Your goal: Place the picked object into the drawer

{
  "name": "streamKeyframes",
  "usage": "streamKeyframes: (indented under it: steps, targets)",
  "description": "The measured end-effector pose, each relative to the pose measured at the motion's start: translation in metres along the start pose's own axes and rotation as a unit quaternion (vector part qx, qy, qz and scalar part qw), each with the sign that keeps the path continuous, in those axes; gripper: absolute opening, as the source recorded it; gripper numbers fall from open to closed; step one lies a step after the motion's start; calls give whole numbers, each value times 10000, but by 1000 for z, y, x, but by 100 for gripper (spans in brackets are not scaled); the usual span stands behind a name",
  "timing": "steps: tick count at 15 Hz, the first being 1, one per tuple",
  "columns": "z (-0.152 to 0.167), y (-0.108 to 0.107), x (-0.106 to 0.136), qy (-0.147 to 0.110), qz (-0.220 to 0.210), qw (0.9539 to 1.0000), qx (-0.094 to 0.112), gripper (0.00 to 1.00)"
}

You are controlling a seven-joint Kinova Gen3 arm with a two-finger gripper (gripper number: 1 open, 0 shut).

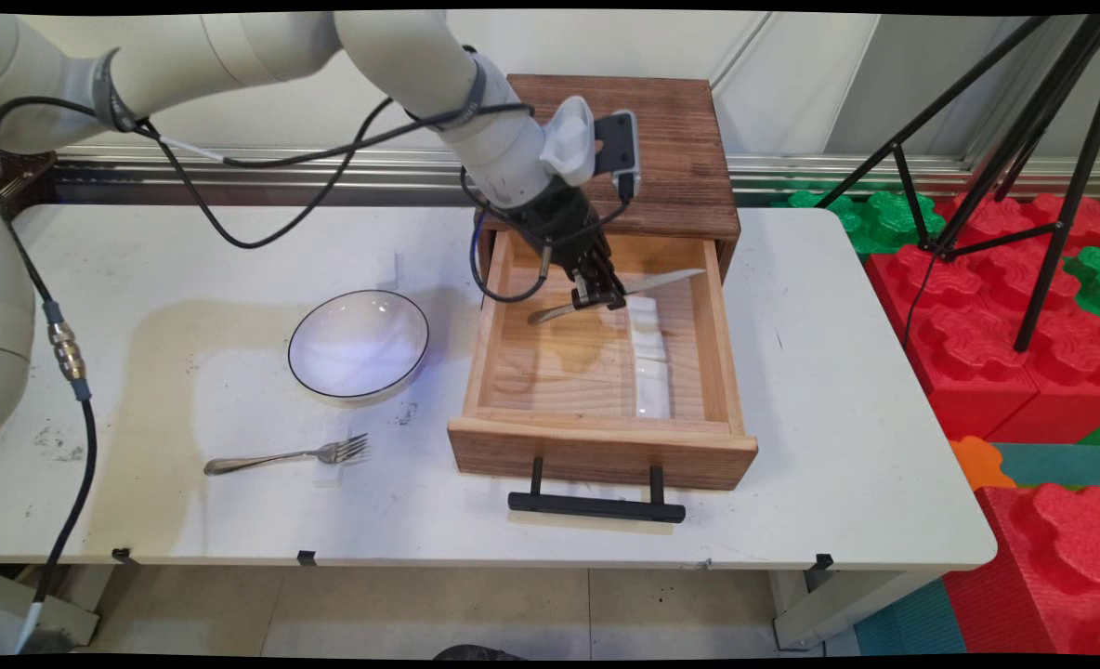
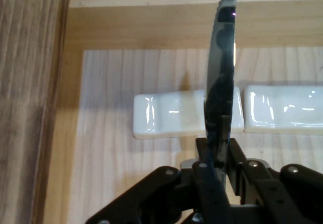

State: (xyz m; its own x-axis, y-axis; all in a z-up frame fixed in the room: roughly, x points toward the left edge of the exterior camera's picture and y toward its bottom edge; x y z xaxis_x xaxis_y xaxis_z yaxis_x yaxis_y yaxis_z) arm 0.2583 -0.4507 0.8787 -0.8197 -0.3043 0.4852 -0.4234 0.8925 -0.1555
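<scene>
Gripper (image 1: pixel 599 299) clamping a knife (image 1: pixel 617 295) above the open drawer's (image 1: pixel 596 446) back end, white rests (image 1: pixel 650 358) lying at 5 o'clock along the right wall, drawer's left half lying bare, bowl (image 1: pixel 359 345) and fork (image 1: pixel 288 455) sitting outside at 8 o'clock

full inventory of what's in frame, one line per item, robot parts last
knife: 1, silver, clamped in the gripper above the open drawer's back part
drawer: 1, light wood with black handle, pulled open from the dark wood cabinet
rests: 2 in the hand view, white glossy, in a row on the drawer floor's right side
bowl: 1, white with dark rim, on the table left of the drawer
fork: 1, silver, near edge, below the bowl
tripod: 1, black, right of table
foam blocks: several, red and green, floor at right
gripper: 1, black, shut on the knife
</scene>
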Motion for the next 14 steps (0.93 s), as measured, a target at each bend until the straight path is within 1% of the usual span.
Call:
streamKeyframes:
  steps: [7,14]
  targets:
    - [35,-6,-10,-73,-38,9999,-77,0]
    - [55,-9,-24,-250,43,9996,-153,0]
